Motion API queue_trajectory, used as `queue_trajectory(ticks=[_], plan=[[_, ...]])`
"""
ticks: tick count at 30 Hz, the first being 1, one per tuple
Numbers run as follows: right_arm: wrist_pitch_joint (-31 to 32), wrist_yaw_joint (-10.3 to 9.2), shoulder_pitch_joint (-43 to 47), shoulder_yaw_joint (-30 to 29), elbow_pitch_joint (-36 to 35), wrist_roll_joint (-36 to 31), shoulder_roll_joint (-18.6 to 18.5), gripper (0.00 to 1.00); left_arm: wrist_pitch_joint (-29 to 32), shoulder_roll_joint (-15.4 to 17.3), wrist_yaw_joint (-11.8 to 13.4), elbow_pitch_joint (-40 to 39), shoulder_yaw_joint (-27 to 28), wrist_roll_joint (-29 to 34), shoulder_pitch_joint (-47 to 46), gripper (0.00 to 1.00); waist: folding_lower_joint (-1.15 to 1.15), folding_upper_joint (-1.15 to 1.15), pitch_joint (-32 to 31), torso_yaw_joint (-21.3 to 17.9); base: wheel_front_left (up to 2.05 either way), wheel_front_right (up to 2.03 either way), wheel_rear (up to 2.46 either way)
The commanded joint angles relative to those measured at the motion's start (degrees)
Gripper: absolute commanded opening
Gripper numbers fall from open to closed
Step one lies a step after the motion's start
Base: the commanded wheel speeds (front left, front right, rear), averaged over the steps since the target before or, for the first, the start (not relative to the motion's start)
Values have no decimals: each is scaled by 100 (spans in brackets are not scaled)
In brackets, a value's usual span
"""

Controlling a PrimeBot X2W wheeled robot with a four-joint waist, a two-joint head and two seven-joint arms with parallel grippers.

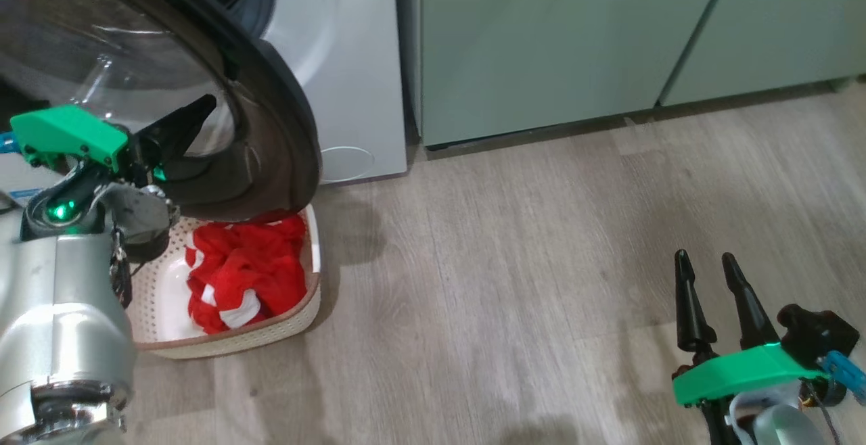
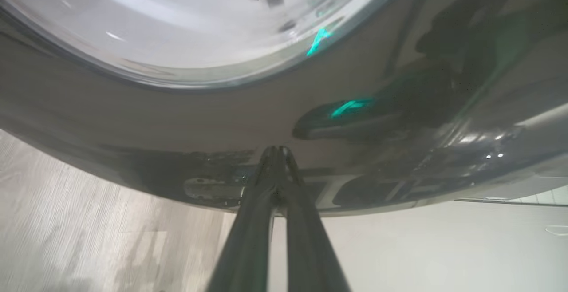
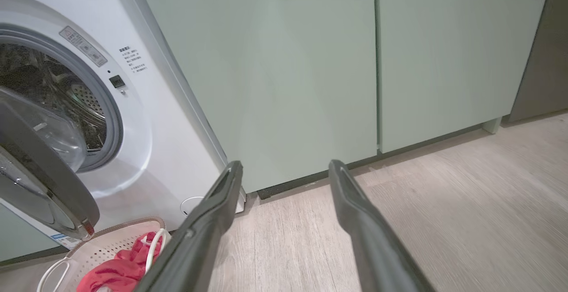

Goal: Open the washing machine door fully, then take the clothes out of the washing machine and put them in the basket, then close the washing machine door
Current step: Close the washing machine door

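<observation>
The washing machine door (image 1: 287, 134) stands open at the upper left, its black rim and glass bowl facing me. My left gripper (image 1: 203, 105) is shut, and its tips (image 2: 277, 151) rest against the door's glossy rim (image 2: 177, 123), holding nothing. Behind the door is the white washing machine (image 1: 352, 59), its steel drum (image 3: 53, 83) dark inside. Under the door's lower edge stands the cream basket (image 1: 270, 337), with red and white clothes (image 1: 250, 269) in it. My right gripper (image 1: 707, 262) hovers open and empty over the floor at the lower right, far from the machine.
Pale green cabinets (image 1: 541, 39) run along the wall to the right of the machine. Bare wooden floor (image 1: 507, 262) lies between the basket and my right gripper. A round service cap (image 1: 345, 161) sits low on the machine's front.
</observation>
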Motion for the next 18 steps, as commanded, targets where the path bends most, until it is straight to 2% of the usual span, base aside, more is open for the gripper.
queue_trajectory(ticks=[1,7,8,9,10,14,18], plan=[[-36,-4,-165,108,-195,-17,-31,100,-76,257,-82,-103,114,73,-149,0,0,0,-59,126,0,0,0],[-36,-4,-160,92,-214,-22,-52,100,-255,259,-229,-48,123,111,63,0,0,0,-191,431,0,0,0],[-36,-4,-148,84,-213,-24,-67,100,-382,269,-284,-76,125,150,217,67,0,0,-255,570,0,0,0],[-36,-4,-140,75,-220,-26,-70,100,-450,269,-311,-111,119,172,301,89,0,0,-282,643,0,0,0],[-36,-4,-133,64,-229,-29,-74,100,-534,278,-335,-162,107,207,394,100,0,0,-308,720,0,0,0],[-36,-4,-97,-2,-254,-24,-85,100,-939,323,-384,-422,28,372,818,100,0,0,-425,1015,0,0,0],[-36,-4,-97,-60,-292,-24,-84,100,-1510,387,-390,-1233,-337,593,1371,100,0,0,-478,1261,0,0,0]])
